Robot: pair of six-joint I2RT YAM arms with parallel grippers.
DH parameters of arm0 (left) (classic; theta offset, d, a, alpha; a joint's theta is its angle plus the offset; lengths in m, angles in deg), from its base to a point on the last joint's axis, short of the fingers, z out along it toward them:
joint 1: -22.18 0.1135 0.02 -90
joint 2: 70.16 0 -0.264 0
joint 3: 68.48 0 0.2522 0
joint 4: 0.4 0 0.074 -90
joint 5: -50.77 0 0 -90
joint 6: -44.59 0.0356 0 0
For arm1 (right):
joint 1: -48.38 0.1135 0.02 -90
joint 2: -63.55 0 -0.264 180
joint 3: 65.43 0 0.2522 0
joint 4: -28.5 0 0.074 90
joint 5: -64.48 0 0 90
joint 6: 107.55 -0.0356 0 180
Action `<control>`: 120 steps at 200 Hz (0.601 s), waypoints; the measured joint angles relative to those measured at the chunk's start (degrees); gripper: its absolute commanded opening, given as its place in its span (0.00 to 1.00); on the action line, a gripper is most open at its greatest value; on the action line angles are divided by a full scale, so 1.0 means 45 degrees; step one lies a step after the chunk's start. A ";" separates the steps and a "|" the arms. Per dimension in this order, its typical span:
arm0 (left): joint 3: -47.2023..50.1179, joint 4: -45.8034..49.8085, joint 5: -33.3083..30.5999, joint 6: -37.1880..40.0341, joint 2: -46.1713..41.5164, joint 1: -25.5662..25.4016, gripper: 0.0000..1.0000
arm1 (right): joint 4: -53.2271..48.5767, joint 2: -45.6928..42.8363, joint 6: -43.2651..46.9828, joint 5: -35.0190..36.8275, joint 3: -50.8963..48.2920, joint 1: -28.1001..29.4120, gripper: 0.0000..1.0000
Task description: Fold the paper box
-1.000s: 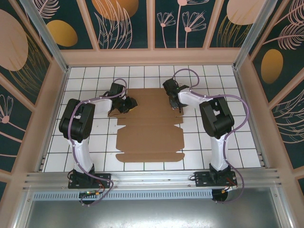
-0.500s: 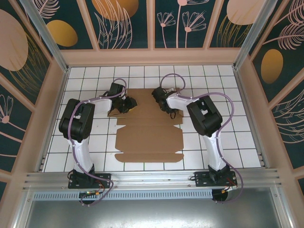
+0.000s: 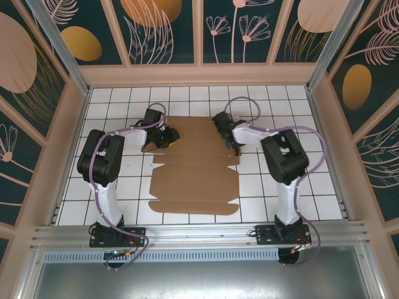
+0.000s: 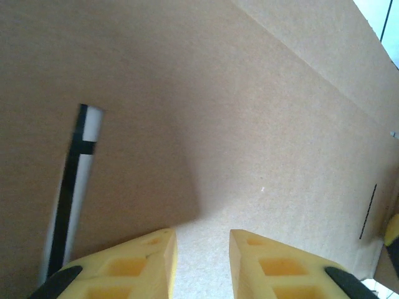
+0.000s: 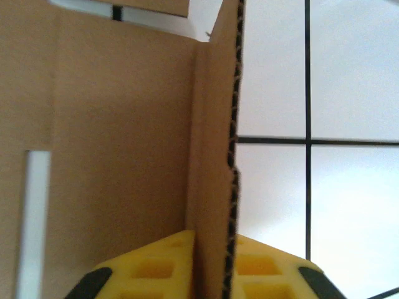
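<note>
moved: right gripper (image 5: 209,246) is back at the far-right corner after swinging toward the middle, and its jaws have closed. The near edge of the paper box (image 3: 193,180) has slid a bit left.
box: lies mostly flat and unfolded on the tiled floor (image 3: 287,187), centred between the arms.
right hand: clamped on the edge of a raised flap (image 5: 215,156), which stands upright with one finger on each side.
left hand: left gripper (image 4: 202,249) is over the far-left part of the sheet, jaws partly apart with nothing between them.
step: likely folding up the right side flap.
risk: nothing pins the sheet, so a pull on the flap could drag or skew the whole box.
risk 2: the grip is on the thin edge only, so the flap may slip out or crease off its score line.
</note>
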 measured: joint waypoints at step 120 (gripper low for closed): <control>0.0000 0.0005 0.0087 -0.0005 0.0005 0.0049 0.29 | -0.2861 0.1787 -0.0369 0.1331 0.4571 0.2137 0.00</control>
